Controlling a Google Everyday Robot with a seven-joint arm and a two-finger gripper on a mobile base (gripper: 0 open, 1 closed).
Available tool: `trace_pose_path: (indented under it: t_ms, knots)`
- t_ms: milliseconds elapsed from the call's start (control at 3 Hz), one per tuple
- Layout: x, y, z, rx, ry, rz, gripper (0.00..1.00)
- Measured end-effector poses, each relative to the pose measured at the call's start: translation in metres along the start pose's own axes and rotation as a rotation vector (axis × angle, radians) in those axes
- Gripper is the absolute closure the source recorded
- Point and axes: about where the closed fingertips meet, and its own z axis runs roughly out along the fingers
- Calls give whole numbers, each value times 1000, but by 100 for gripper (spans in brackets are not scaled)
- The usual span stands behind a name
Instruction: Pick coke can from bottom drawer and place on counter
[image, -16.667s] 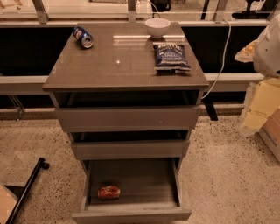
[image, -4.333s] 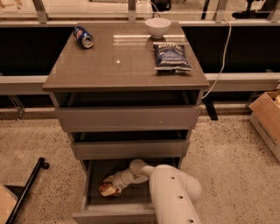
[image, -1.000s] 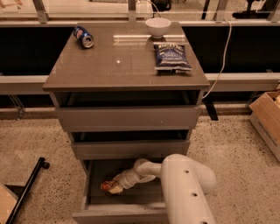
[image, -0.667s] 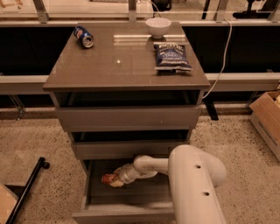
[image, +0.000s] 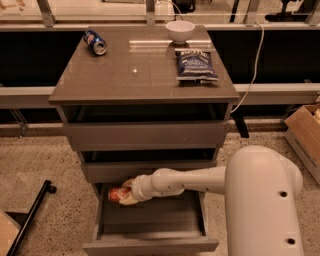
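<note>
1. Closest to the camera, the robot's bulky white arm (image: 262, 200) fills the lower right and reaches leftward into the cabinet.
2. The bottom drawer (image: 155, 222) stands pulled out, its grey tray bare across the front and right.
3. At the drawer's back left, the gripper (image: 123, 195) has its pale fingers (image: 129, 200) clamped around the coke can (image: 114, 194). The can lies sideways with its red body poking out to the left, just beside the drawer's left wall (whether it rests on the tray floor or is raised off it cannot be told).
4. A black pole (image: 27, 217) lies slanted on the speckled floor (image: 45, 160) to the left; a cardboard box (image: 305, 132) sits at the right edge.
5. Above the can are the middle drawer (image: 150, 170) and the top drawer (image: 145, 136), each a little ajar.
6. The counter (image: 130, 75) is glossy, with a dark blue chip bag (image: 196, 65) lying flat on its right side.
7. Farther back on the counter, a blue can (image: 95, 42) lies on its side at the left corner, and a white bowl (image: 180, 31) stands upright near the rear edge (just behind the chip bag).
8. A white cable (image: 256, 55) hangs down behind the cabinet's right side.
</note>
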Motion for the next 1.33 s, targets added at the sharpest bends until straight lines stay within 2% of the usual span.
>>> trace_pose_path:
  t_ms: [333, 667, 1000, 1333]
  knots:
    - [-12, 99, -35, -199, -8, -76, 100]
    - [-3, 138, -38, -269, 4, -74, 100]
    - [-21, 111, -36, -280, 15, -92, 100]
    - [-50, 101, -58, -346, -4, -142, 100]
